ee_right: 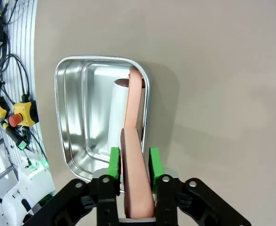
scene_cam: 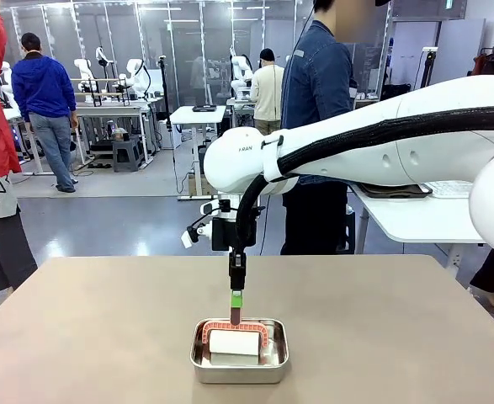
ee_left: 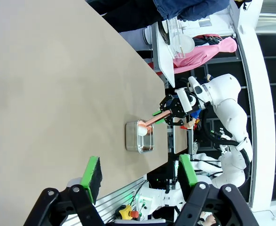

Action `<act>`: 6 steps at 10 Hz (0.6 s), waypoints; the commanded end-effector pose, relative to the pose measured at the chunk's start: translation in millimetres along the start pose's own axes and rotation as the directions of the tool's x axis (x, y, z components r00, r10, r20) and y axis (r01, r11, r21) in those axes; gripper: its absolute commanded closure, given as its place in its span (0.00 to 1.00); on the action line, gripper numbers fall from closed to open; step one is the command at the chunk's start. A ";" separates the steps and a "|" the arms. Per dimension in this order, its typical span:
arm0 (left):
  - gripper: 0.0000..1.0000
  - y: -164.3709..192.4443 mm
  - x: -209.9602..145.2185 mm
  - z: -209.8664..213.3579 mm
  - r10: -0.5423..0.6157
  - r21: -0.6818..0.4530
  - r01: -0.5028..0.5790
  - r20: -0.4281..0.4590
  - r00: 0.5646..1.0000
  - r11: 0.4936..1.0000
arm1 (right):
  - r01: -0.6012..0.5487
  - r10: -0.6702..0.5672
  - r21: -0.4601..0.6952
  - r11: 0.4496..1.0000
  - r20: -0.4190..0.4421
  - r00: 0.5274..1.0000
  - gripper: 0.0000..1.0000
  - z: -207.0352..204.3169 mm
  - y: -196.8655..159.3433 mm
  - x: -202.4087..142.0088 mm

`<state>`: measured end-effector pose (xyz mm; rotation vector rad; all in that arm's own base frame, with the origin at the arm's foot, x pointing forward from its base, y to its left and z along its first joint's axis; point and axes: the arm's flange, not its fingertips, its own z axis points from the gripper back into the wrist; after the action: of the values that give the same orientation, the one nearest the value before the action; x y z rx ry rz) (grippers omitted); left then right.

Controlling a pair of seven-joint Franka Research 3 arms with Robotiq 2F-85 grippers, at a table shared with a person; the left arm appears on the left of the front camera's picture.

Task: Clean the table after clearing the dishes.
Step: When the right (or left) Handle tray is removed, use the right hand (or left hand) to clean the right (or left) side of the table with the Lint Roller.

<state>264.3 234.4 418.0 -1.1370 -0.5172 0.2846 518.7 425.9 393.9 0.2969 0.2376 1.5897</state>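
Note:
The beige table (scene_cam: 103, 320) carries a small steel pan (scene_cam: 240, 369) near its front edge. In the pan lies a white cleaning roller (scene_cam: 234, 342) with an arched salmon handle (scene_cam: 236, 323). My right gripper (scene_cam: 236, 305) points straight down over the pan and is shut on that handle. In the right wrist view the green pads of the right gripper (ee_right: 131, 160) clamp the handle (ee_right: 134, 108) above the pan (ee_right: 76, 117). My left gripper (ee_left: 138, 170) hangs open and holds nothing, well above the table (ee_left: 58, 94), facing the pan (ee_left: 138, 136) from a distance. The dishes are out of view.
A person in a denim shirt (scene_cam: 314, 101) stands at the table's far side. A white side table (scene_cam: 415, 220) is at the back right. Cables and emergency-stop buttons (ee_right: 20, 113) sit beyond the table's near edge.

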 end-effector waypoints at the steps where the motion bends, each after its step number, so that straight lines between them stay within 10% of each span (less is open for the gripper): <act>1: 0.17 -3.3 -1.8 3.8 0.004 0.008 -0.003 -0.007 1.000 1.000 | 0.032 -0.032 0.001 0.999 0.014 0.999 1.00 1.7 6.6 1.6; 6: 0.17 -3.3 -1.8 3.8 0.004 0.008 -0.003 -0.007 1.000 1.000 | 0.119 -0.119 -0.018 0.993 0.021 0.993 1.00 27.4 33.4 1.9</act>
<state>264.3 234.4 418.0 -1.1371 -0.5171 0.2846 515.0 426.6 408.9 0.2827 0.2309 1.5229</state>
